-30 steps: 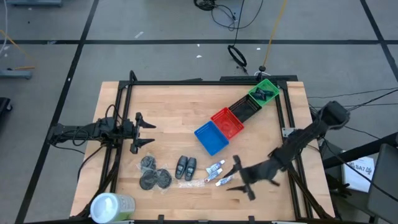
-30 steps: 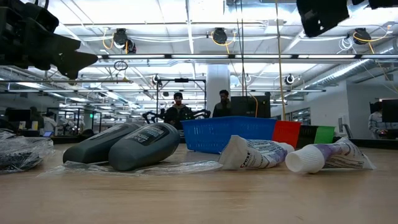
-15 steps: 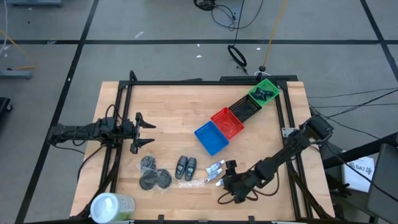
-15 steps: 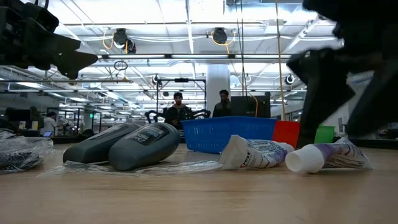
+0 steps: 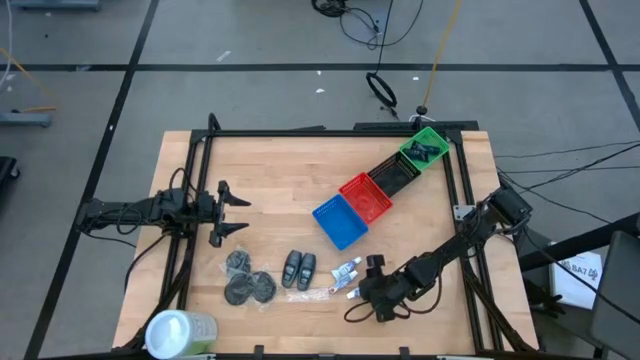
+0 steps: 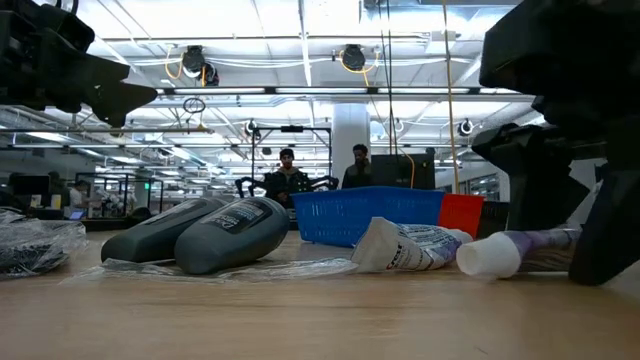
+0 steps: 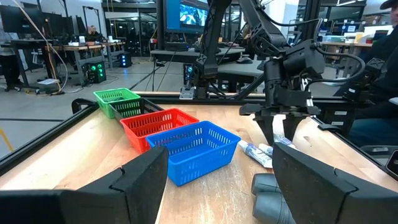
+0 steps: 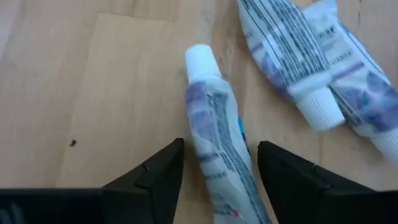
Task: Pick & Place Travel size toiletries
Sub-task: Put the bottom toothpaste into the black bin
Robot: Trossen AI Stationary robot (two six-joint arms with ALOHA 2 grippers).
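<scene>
The right gripper (image 8: 214,171) is down at the wooden table (image 5: 270,170), its two dark fingers (image 8: 149,177) spread on either side of a small white tube with purple print and a white cap (image 8: 214,140). In the high view this gripper (image 5: 372,292) sits at the near right of the table, over the tube lying nearest the front edge. No finger is seen pressing the tube; it lies flat on the wood between them.

Two more small white tubes (image 8: 311,68) lie just beside it, caps together. Left of the tubes rest two dark grey oblong packs (image 5: 298,268) side by side on a clear crumpled plastic wrapper (image 6: 215,268), and farther left three dark round discs (image 5: 245,280) cluster close together.

A blue mesh basket (image 5: 340,222), a red mesh basket (image 5: 366,196), a black basket (image 5: 397,174) and a green basket (image 5: 426,148) run in a diagonal row toward the far right corner.

The left gripper (image 5: 228,212) waits over the left side of the table, fingers spread and holding nothing. A large white-topped green container (image 5: 178,332) stands at the near left corner. Two people (image 6: 320,172) stand in the room beyond.
</scene>
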